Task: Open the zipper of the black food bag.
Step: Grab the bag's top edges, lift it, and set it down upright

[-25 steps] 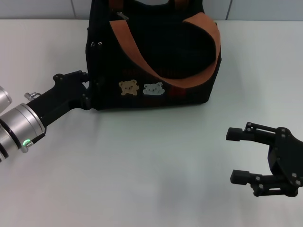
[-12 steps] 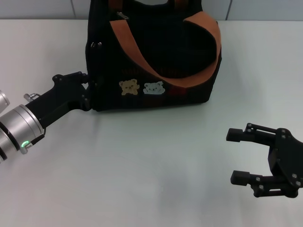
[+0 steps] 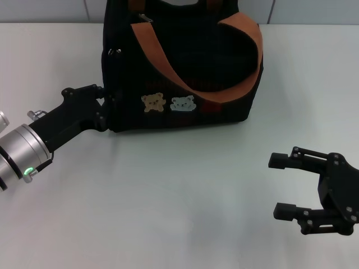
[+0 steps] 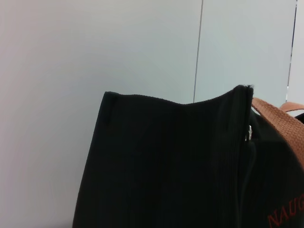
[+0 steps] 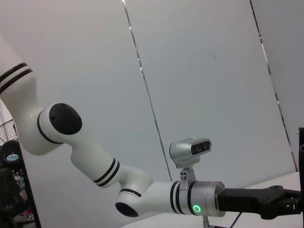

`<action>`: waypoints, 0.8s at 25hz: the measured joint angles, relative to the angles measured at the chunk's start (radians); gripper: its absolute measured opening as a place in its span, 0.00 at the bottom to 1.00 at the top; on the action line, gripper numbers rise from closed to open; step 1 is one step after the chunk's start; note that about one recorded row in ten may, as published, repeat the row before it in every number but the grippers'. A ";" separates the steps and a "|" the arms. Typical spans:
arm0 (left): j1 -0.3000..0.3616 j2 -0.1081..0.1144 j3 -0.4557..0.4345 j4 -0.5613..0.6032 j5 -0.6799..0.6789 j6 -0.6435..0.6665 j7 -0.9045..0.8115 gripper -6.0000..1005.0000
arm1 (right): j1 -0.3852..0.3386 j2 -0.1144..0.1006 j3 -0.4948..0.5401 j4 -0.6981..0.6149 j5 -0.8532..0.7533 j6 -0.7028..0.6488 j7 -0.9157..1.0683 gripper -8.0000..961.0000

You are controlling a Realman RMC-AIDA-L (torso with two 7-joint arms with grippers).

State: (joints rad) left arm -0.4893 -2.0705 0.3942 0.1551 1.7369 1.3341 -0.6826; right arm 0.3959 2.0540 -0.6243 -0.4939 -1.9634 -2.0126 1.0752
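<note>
The black food bag (image 3: 185, 61) stands upright at the back middle of the table, its orange-brown strap (image 3: 168, 67) draped across the front above two bear patches. A small silver zipper pull (image 3: 145, 18) shows on the bag's top near its back left corner. My left gripper (image 3: 102, 106) is pressed against the lower left side of the bag. The left wrist view shows that black side panel (image 4: 166, 166) close up, with a silver metal bit (image 4: 249, 133) on the edge. My right gripper (image 3: 276, 185) hangs open over the table at the front right, far from the bag.
The white table (image 3: 179, 196) spreads in front of the bag, with a pale panelled wall behind it. In the right wrist view my left arm (image 5: 142, 199) shows white and silver against the wall.
The left arm's silver wrist has slid slightly toward the left edge while its gripper stays at the bag's side. The right arm has not moved.
</note>
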 joint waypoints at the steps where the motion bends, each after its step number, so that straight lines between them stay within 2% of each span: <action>1: 0.000 0.000 0.000 0.000 0.000 0.000 0.000 0.13 | 0.000 0.000 0.000 0.000 0.000 0.000 0.000 0.88; 13: 0.006 0.000 0.000 0.006 -0.003 0.032 -0.001 0.12 | 0.000 0.000 0.000 0.000 0.000 0.000 -0.003 0.87; 16: 0.024 0.002 0.010 0.048 0.003 0.108 -0.016 0.12 | 0.000 0.000 0.000 0.000 0.000 0.000 -0.003 0.87; 17: 0.042 0.005 0.038 0.099 0.018 0.203 -0.035 0.12 | 0.000 0.000 0.002 0.000 0.000 -0.001 -0.003 0.88; 18: 0.042 0.005 0.038 0.099 0.018 0.203 -0.035 0.12 | 0.000 0.000 0.002 0.000 0.000 -0.001 -0.003 0.87; 20: 0.065 0.006 0.060 0.168 0.025 0.290 -0.063 0.11 | -0.001 0.000 0.007 0.000 0.000 -0.001 -0.003 0.87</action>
State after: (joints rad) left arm -0.4239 -2.0643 0.4546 0.3227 1.7620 1.6238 -0.7453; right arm 0.3945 2.0540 -0.6177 -0.4939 -1.9632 -2.0139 1.0718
